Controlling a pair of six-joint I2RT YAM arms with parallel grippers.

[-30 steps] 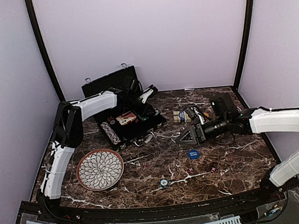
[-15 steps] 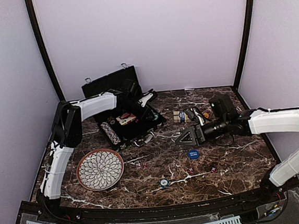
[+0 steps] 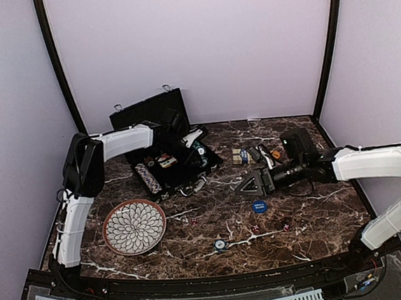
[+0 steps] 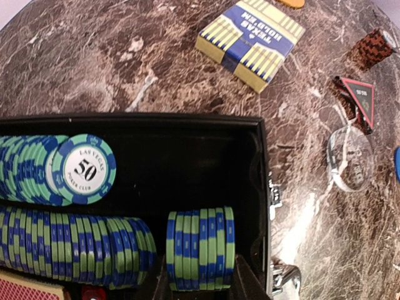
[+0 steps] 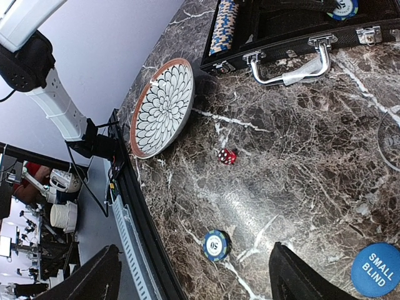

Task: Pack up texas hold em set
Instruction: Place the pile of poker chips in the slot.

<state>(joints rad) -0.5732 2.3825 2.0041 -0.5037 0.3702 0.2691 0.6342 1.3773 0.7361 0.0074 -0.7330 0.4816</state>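
While case (image 3: 148,109) gapes: 3 dice (image 3: 254,228), 1 blue btn (image 3: 259,206).

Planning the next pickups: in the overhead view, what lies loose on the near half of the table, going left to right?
plate → left die → single chip → blue button → rightmost die

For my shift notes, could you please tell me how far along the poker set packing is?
Done: chip rows lie in the open briefcase. In hand: the left gripper holds a chip stack over it. Left: card deck, blue button, dice and loose chip on the table.
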